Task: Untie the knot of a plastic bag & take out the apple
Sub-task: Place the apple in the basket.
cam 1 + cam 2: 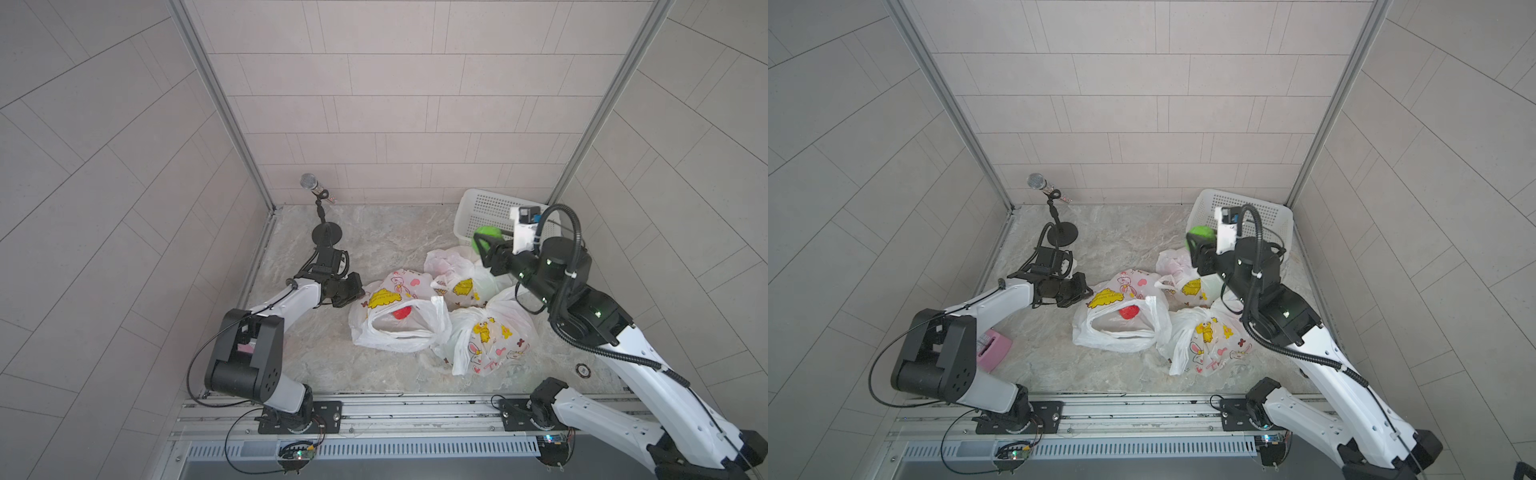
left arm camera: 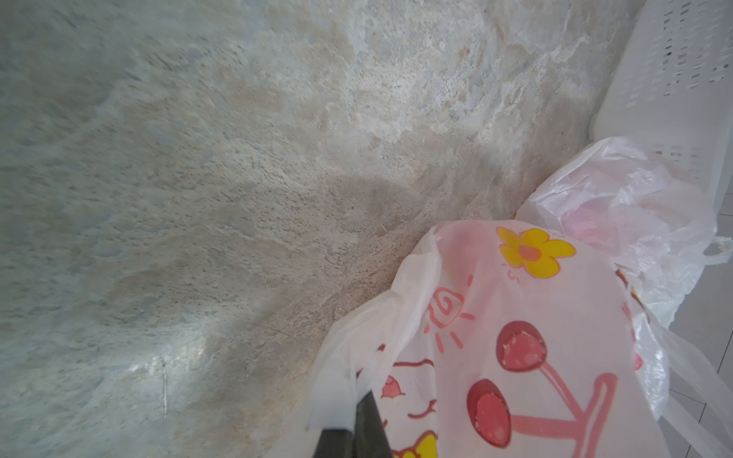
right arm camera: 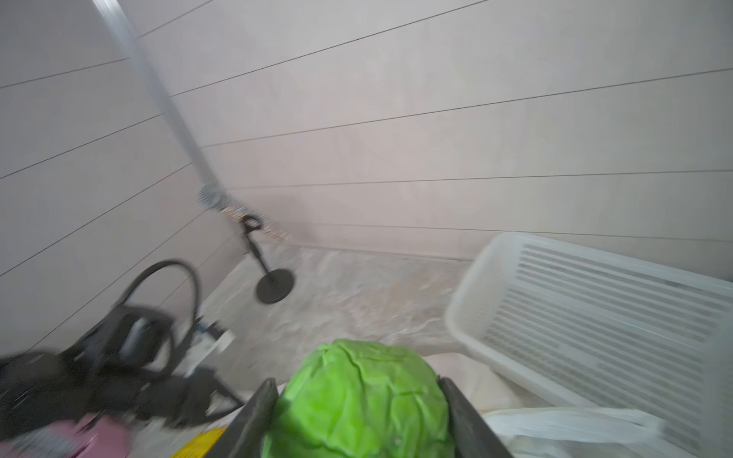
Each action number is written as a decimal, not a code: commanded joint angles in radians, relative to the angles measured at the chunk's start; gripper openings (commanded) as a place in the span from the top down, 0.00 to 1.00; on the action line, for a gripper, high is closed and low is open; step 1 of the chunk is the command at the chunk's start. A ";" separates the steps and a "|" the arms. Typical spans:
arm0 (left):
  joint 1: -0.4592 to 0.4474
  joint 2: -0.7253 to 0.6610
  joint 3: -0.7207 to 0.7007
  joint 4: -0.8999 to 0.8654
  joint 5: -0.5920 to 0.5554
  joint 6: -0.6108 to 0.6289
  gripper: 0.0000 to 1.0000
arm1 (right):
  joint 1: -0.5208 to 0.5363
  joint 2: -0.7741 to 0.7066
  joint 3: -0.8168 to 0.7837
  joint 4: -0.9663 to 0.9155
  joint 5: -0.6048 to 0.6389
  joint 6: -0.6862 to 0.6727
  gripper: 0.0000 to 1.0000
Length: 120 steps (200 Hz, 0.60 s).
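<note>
An open white plastic bag (image 1: 374, 336) (image 1: 1092, 338) printed with cartoons lies mid-table, and a red round fruit, apparently the apple (image 1: 402, 312) (image 1: 1128, 311), shows inside its mouth. My left gripper (image 1: 357, 293) (image 1: 1081, 291) (image 2: 359, 420) is shut, pinching that bag's left edge (image 2: 337, 380). My right gripper (image 1: 482, 245) (image 1: 1196, 245) (image 3: 357, 396) hangs above the back bag (image 1: 453, 270), shut on a green cabbage-like ball (image 1: 487, 232) (image 1: 1202, 232) (image 3: 361, 400) held between both fingers. A third printed bag (image 1: 486, 340) (image 1: 1208, 340) lies at front right. I cannot make out any knot.
A white perforated basket (image 1: 490, 208) (image 1: 1266, 212) (image 3: 595, 309) (image 2: 674, 59) stands at the back right, just behind my right gripper. A microphone on a small stand (image 1: 326, 235) (image 3: 273, 285) is at the back left. A pink object (image 1: 994, 349) lies under my left arm.
</note>
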 commanded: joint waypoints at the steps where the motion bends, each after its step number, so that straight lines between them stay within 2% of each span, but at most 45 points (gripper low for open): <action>1: 0.001 -0.024 0.006 0.002 0.007 0.016 1.00 | -0.209 0.176 0.019 -0.032 -0.148 0.072 1.00; 42: 0.000 -0.041 0.002 0.002 0.020 0.026 1.00 | -0.375 0.547 0.223 -0.036 -0.090 0.009 0.98; 78: 0.001 -0.037 0.002 0.018 0.038 0.027 1.00 | -0.446 0.816 0.400 -0.029 -0.087 0.013 0.93; 101: 0.001 -0.044 -0.003 0.028 0.049 0.023 1.00 | -0.464 0.940 0.507 -0.056 -0.094 0.018 0.86; 120: 0.002 -0.048 -0.001 0.030 0.048 0.024 1.00 | -0.470 1.000 0.565 -0.070 -0.083 0.012 0.72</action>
